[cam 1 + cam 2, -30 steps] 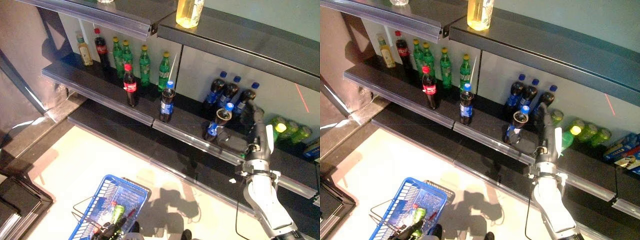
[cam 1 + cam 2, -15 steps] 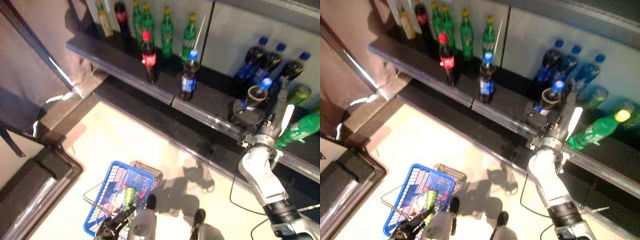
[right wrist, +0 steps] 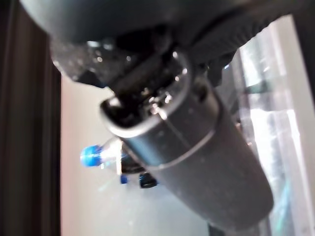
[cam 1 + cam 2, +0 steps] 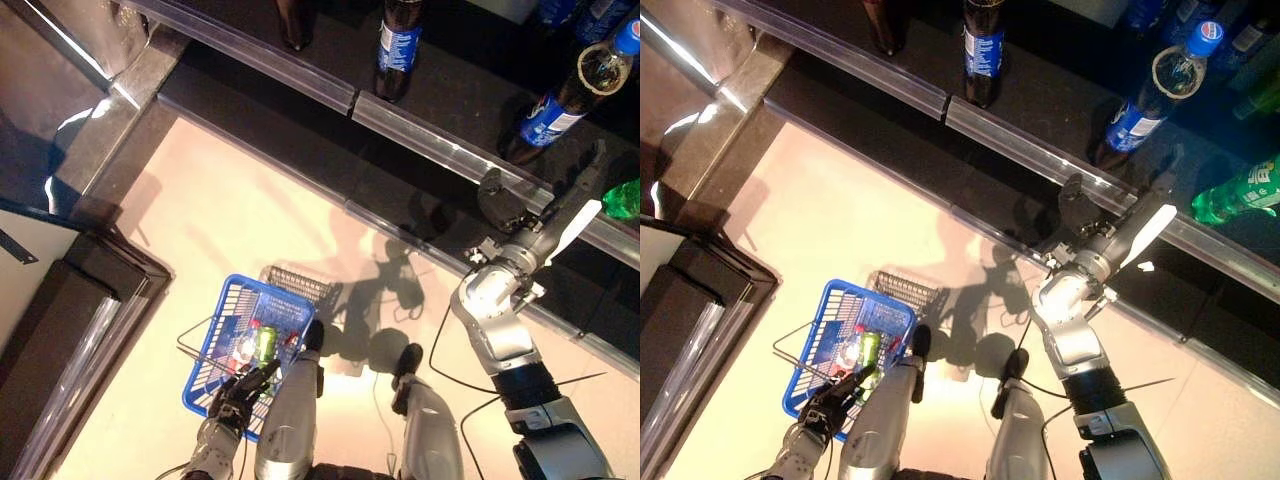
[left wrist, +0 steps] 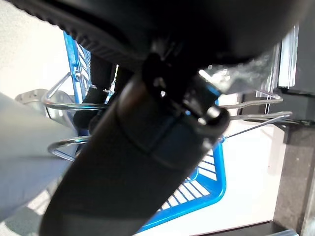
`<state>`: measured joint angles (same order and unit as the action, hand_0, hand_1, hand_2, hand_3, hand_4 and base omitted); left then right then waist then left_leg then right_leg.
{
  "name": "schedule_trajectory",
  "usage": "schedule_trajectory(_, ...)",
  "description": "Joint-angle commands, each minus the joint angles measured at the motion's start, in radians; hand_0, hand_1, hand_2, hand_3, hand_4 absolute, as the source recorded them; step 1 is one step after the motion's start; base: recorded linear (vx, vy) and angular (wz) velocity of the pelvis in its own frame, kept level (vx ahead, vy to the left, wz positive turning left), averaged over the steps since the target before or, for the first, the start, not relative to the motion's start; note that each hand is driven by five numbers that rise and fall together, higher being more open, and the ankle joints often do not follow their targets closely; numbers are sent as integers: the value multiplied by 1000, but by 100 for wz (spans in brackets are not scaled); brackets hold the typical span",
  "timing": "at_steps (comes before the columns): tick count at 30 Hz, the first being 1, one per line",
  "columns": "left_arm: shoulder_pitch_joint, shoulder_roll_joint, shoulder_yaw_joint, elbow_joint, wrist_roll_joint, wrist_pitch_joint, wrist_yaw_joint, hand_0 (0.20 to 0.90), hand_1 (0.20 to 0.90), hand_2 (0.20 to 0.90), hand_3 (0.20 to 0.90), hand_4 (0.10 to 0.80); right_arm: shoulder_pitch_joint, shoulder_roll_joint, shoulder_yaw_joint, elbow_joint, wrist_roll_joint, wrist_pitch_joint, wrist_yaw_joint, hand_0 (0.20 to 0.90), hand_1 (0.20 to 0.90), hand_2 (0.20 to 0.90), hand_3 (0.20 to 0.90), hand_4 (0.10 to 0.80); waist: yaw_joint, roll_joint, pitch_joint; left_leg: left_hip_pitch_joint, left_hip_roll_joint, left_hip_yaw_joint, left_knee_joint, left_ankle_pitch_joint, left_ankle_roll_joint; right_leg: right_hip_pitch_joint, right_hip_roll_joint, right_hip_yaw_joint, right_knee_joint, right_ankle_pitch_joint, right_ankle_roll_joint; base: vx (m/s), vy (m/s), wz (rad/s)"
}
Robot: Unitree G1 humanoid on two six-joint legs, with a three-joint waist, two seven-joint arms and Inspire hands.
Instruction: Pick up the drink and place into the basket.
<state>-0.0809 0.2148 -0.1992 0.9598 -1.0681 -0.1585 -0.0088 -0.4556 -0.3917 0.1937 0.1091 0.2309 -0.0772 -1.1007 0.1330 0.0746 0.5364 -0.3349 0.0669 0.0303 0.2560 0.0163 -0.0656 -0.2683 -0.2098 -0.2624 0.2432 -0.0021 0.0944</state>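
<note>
The right hand (image 4: 505, 205), fingers too obscured to tell their spread, sits just beside the dark blue-capped cola bottle (image 4: 566, 92) upright on the black shelf (image 4: 450, 110); a sideways brush could topple it. The left hand (image 4: 238, 393) grips the blue wire basket (image 4: 228, 312)

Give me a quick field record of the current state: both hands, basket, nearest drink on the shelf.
right hand: at the shelf edge, just below the upright blue-capped cola bottle; holds nothing that shows; fingers not readable
left hand: curled round the basket handle
basket: blue, on the floor, already holds a green can and other items
shelf: another cola bottle stands upright further left
task status: no drink picked up yet
</note>
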Motion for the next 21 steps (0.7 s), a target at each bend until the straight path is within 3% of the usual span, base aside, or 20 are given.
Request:
schedule_trajectory(1, 70, -12, -73, -145, 4, -71, -49, 300, 300, 300, 200, 100, -116, -82, -24, -125, -40, -95, -21, 900, 900, 900, 900, 800, -16, 6, -16, -34, -6, -22, 3, 21, -5, 11, -12, 8, 72, -43, 4, 0, 0, 0)
schedule_trajectory(10, 56, -5, -83, -159, -8, -67, -43, 300, 300, 300, 200, 100, -219, -110, -39, -66, 15, -107, 24, 900, 900, 900, 900, 800, -6, 12, -16, -61, -13, -14, -14, 24, 5, -35, -10, 16, 71, -38, 4, 13, -4, -5)
schedule_trajectory(21, 28, 27, -89, -167, -32, -40, -38, 300, 300, 300, 200, 100, -419, -192, -52, 33, 55, -66, -15, 900, 900, 900, 900, 800, 13, 16, -16, -81, -25, -10, -15, 20, 17, -72, -11, 26, 70, -29, 8, 4, 0, 0)
